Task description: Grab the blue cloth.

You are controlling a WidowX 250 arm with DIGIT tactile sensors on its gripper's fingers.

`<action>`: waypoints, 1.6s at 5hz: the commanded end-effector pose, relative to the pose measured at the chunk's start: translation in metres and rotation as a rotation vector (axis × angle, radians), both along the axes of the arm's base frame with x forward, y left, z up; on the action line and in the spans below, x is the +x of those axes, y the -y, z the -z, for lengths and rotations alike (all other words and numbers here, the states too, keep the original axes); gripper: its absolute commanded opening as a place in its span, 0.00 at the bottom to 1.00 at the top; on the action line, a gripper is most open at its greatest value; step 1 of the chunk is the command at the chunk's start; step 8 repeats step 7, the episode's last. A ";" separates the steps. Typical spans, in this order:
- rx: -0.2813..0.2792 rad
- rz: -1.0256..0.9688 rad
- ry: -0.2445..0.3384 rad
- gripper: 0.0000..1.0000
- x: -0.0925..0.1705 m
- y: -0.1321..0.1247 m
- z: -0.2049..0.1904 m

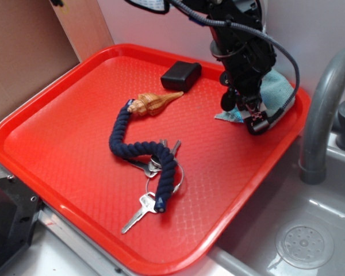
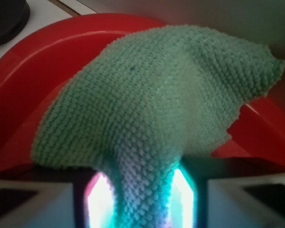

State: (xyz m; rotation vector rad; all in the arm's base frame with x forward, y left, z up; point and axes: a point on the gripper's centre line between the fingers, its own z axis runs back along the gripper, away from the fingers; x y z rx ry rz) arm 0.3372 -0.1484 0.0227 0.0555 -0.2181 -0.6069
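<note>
The blue cloth (image 1: 274,87) is a pale fuzzy rag at the far right corner of the red tray (image 1: 63,144). My gripper (image 1: 241,112) stands over it, pointing down, shut on a fold of the cloth. In the wrist view the cloth (image 2: 156,95) fills most of the frame and a bunched strip of it runs down between the two fingers. One finger (image 2: 97,199) shows at the bottom left, lit brightly. The cloth spreads out beyond the jaws against the tray rim (image 2: 61,42).
On the tray lie a dark navy braided rope (image 1: 132,146) with keys (image 1: 139,210), a tan seashell (image 1: 155,102) and a black box (image 1: 181,75). A grey faucet (image 1: 322,109) and sink drain (image 1: 305,244) are to the right. A brown panel (image 1: 29,52) stands at the left.
</note>
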 end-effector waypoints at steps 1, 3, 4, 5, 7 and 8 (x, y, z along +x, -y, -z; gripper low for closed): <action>0.065 -0.195 -0.043 0.00 -0.029 -0.025 -0.022; -0.011 -0.685 -0.242 0.00 -0.083 -0.105 -0.113; -0.195 -0.782 -0.151 0.00 -0.106 -0.133 -0.156; -0.171 -0.868 -0.055 0.00 -0.112 -0.133 -0.205; -0.113 -0.863 -0.050 0.00 -0.110 -0.125 -0.201; -0.113 -0.863 -0.050 0.00 -0.110 -0.125 -0.201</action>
